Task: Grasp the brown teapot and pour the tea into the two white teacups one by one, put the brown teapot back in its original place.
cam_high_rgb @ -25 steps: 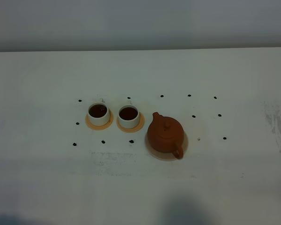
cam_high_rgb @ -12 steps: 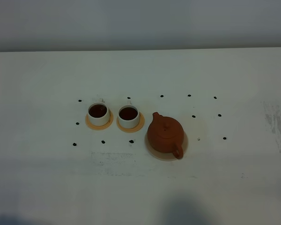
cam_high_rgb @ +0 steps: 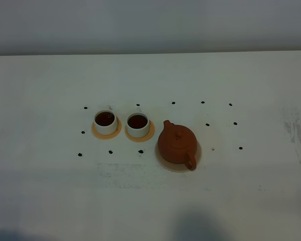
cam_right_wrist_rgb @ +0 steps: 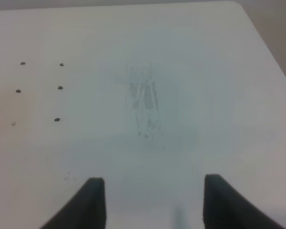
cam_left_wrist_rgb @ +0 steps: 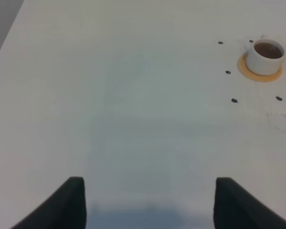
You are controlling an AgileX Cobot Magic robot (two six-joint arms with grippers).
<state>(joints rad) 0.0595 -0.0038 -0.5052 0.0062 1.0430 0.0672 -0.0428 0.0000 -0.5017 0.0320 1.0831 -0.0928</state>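
Observation:
The brown teapot (cam_high_rgb: 177,144) stands upright on its original place, a round beige coaster (cam_high_rgb: 166,163), near the table's middle, with the spout toward the cups and the handle toward the front. To its left are the two white teacups, the left one (cam_high_rgb: 105,122) and the right one (cam_high_rgb: 137,125), each on a small orange coaster and each holding dark tea (cam_high_rgb: 137,121). The left wrist view shows the left cup (cam_left_wrist_rgb: 265,56) far from my open left gripper (cam_left_wrist_rgb: 149,200). My right gripper (cam_right_wrist_rgb: 149,200) is open over bare table. Neither arm appears in the exterior high view.
Small dark dots (cam_high_rgb: 207,124) mark the white table (cam_high_rgb: 50,191) around the cups and the teapot. A smudged grey patch (cam_right_wrist_rgb: 145,102) lies on the table toward the right side, also visible as scuffs (cam_high_rgb: 297,131) in the exterior high view.

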